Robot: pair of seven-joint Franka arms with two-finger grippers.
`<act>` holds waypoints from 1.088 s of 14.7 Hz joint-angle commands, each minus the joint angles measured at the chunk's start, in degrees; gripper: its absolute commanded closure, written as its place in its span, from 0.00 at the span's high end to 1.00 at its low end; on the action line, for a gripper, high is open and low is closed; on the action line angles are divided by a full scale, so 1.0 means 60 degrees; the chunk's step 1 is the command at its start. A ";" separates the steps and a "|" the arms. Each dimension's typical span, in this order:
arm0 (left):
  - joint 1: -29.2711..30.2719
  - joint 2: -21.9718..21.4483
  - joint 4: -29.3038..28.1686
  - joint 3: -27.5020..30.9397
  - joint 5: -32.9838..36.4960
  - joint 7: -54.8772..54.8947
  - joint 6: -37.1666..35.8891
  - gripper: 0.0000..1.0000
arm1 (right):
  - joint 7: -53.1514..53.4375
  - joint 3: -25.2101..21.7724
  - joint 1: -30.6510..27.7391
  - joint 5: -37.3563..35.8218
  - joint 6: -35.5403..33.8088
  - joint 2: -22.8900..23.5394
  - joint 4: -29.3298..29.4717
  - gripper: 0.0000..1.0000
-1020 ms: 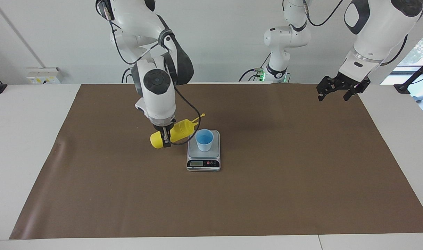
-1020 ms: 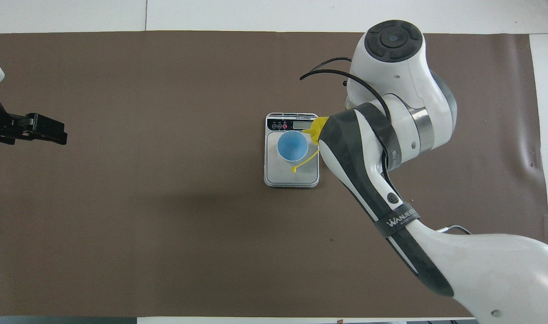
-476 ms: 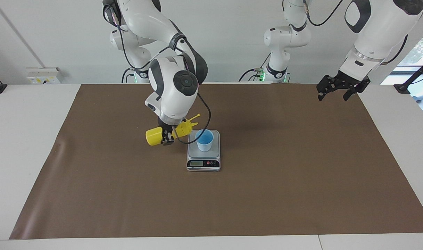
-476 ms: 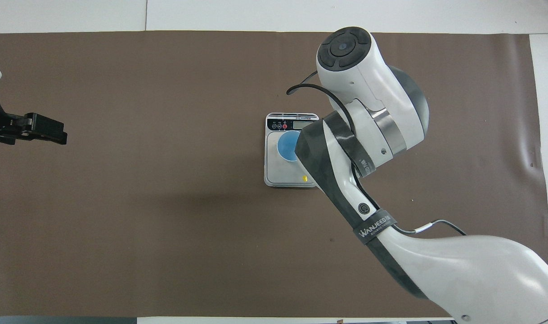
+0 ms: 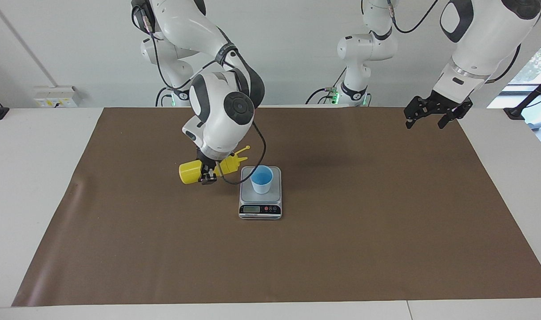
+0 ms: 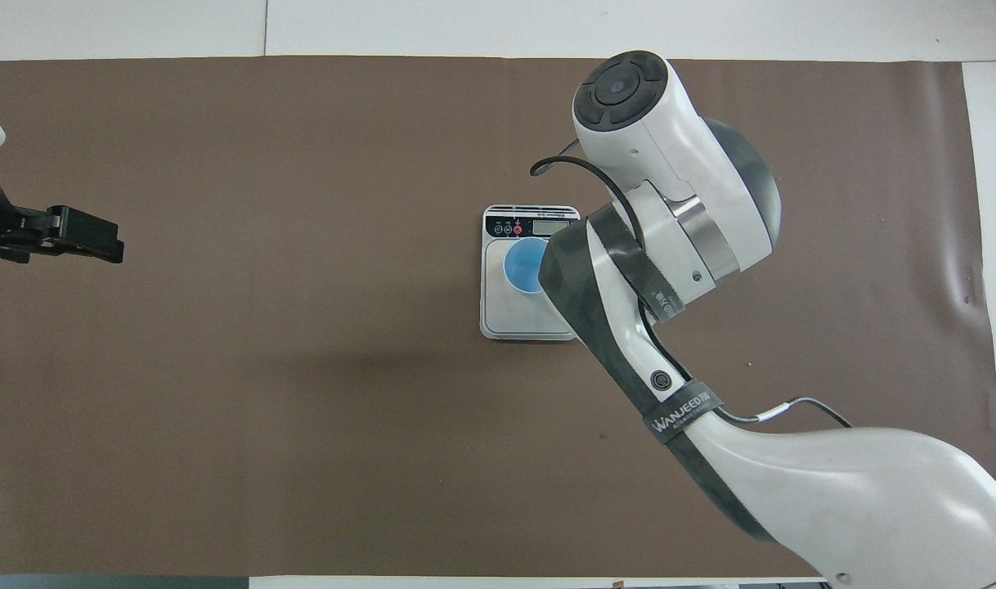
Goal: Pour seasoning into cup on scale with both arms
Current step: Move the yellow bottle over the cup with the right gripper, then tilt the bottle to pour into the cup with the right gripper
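The right pincer [image 5: 207, 176] is clenched around a smooth yellow plastic squeeze bottle [image 5: 189, 172], cylindrical in the body, which lies almost on its side in the air. Its flat base points toward the right arm's end of the table [image 5: 39, 178]; its cone-shaped nozzle cap points toward the cup [image 5: 261, 178], and a thin yellow cap strap [image 5: 243, 150] sticks up from the nozzle end. The bottle hangs above the mat just beside the scale [image 5: 260, 195], with the nozzle short of the cup's rim. In the overhead view the right arm's white shell covers both the pincer and the bottle.

Beside the right pincer, toward the left arm's end, sits the small flat rectangular scale [image 6: 531, 278]: silver casing, a matte grey weighing plate, and a black strip with a pale display and small round buttons. The light-blue tapered cup [image 6: 524, 263] stands upright on the plate, paler outside and a deeper blue inside. Whether any seasoning lies in it cannot be told; only the blue interior shows.

A matte brown mat [image 5: 386, 213] covers most of the white table and shows slight wrinkles near its edge at the right arm's end.

The left pincer [image 5: 433, 115] waits well apart from the scale, raised over the mat's edge at the left arm's end, its black fingers [image 5: 443, 121] spread and holding nothing. In the overhead view it [image 6: 89, 243] shows at the mat's edge.
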 commanded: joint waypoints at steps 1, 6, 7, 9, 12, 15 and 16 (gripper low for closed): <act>0.0120 -0.0233 -0.0205 -0.0037 -0.0165 0.0145 -0.0030 1.00 | 0.0392 0.0052 -0.0039 -0.0305 -0.0240 0.0085 0.0215 0.00; 0.0120 -0.0233 -0.0220 -0.0023 -0.0165 0.0145 -0.0030 1.00 | 0.1035 0.0168 -0.0055 -0.0086 -0.0501 0.0566 0.0753 0.00; 0.0120 -0.0233 -0.0220 -0.0023 -0.0165 0.0145 -0.0030 1.00 | 0.1081 0.0256 -0.0040 -0.0114 -0.0779 0.0888 0.1163 0.00; 0.0120 -0.0233 -0.0205 -0.0023 -0.0165 0.0145 -0.0030 1.00 | 0.1081 0.0315 0.0048 -0.0188 -0.0958 0.1169 0.1533 0.00; 0.0120 -0.0233 -0.0220 -0.0023 -0.0165 0.0159 -0.0030 1.00 | 0.1052 0.0330 0.0034 -0.0698 -0.0943 0.1448 0.1562 0.00; 0.0120 -0.0233 -0.0220 -0.0037 -0.0165 0.0145 -0.0030 1.00 | 0.1052 0.0447 0.0048 -0.0773 -0.0943 0.1448 0.1562 0.00; 0.0120 -0.0233 -0.0205 -0.0038 -0.0165 0.0159 -0.0030 1.00 | 0.1052 0.0447 0.0048 -0.0759 -0.0943 0.1434 0.1533 0.00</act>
